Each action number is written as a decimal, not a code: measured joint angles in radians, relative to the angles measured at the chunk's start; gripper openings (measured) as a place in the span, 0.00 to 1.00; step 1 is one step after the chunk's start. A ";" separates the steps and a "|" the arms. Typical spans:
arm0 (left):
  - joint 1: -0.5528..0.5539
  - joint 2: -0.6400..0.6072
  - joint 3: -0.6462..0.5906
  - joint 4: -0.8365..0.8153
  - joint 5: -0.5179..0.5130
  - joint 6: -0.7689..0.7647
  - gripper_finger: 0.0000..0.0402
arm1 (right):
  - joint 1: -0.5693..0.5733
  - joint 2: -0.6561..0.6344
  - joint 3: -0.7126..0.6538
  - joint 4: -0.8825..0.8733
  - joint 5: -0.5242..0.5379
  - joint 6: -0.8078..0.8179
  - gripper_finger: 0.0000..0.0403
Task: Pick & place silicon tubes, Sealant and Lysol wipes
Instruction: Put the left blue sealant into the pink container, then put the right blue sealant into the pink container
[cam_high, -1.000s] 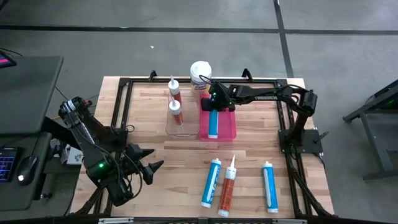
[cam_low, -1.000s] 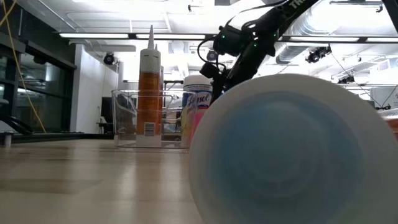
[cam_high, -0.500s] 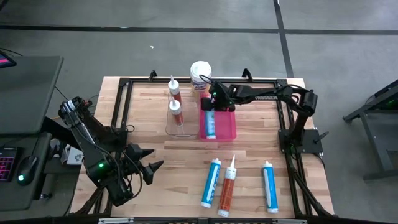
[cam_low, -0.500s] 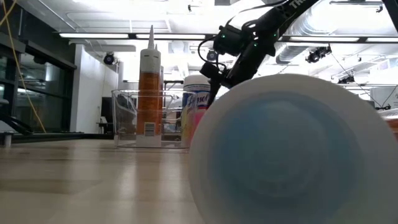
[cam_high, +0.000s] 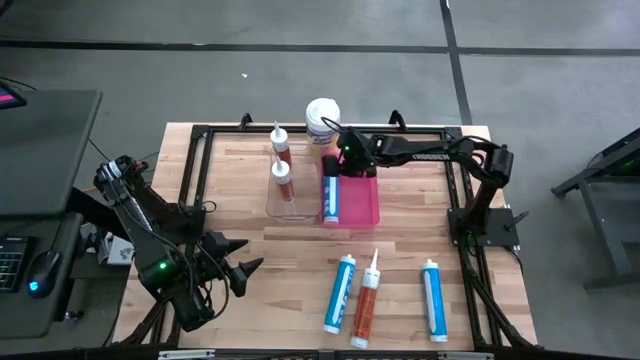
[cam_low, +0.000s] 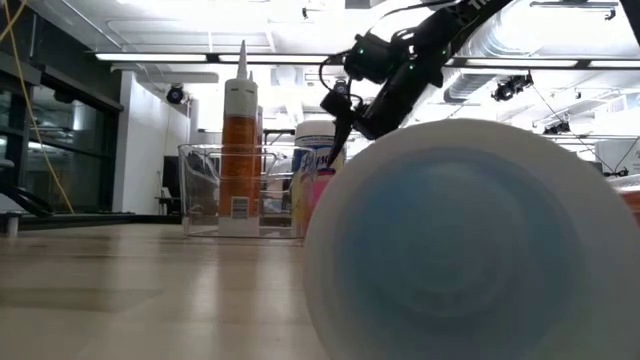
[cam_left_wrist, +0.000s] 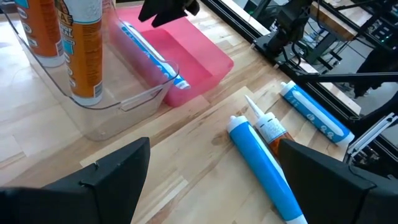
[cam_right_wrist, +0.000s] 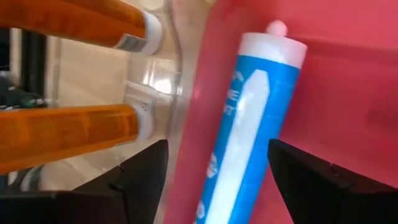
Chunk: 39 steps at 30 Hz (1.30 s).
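Observation:
A blue silicone tube (cam_high: 332, 200) lies in the pink tray (cam_high: 362, 203) along its left wall, nozzle cap toward the far edge. My right gripper (cam_high: 340, 163) hangs open just above the tube's far end; in the right wrist view the fingers (cam_right_wrist: 140, 174) stand on either side of the tube (cam_right_wrist: 249, 124) without touching it. Two orange sealant cartridges (cam_high: 281, 172) stand upright in a clear bin (cam_high: 288, 200). The Lysol wipes (cam_high: 322, 117) stand behind the tray. My left gripper (cam_high: 243, 270) waits open at the near left.
Two blue tubes (cam_high: 340, 292) (cam_high: 433, 298) and an orange cartridge (cam_high: 367, 300) lie on the wood near the front edge. A black frame (cam_high: 200, 170) runs round the table. One tube's white base (cam_low: 470, 240) fills the low view's right side.
The blue tube has shifted from the middle of the pink tray to its left wall and lies there free. My right gripper has stayed over the tube's far end, its fingers tipped up a little.

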 joint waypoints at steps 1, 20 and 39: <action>0.000 0.000 0.000 0.001 0.000 0.000 0.86 | 0.000 -0.012 0.000 -0.004 -0.002 -0.008 0.67; 0.001 0.000 0.000 0.024 0.003 0.000 0.86 | 0.225 -0.429 0.000 -0.403 0.115 -0.184 0.68; 0.001 0.000 0.000 0.051 -0.001 -0.001 0.86 | 0.825 -0.525 0.000 -0.741 0.411 0.307 0.68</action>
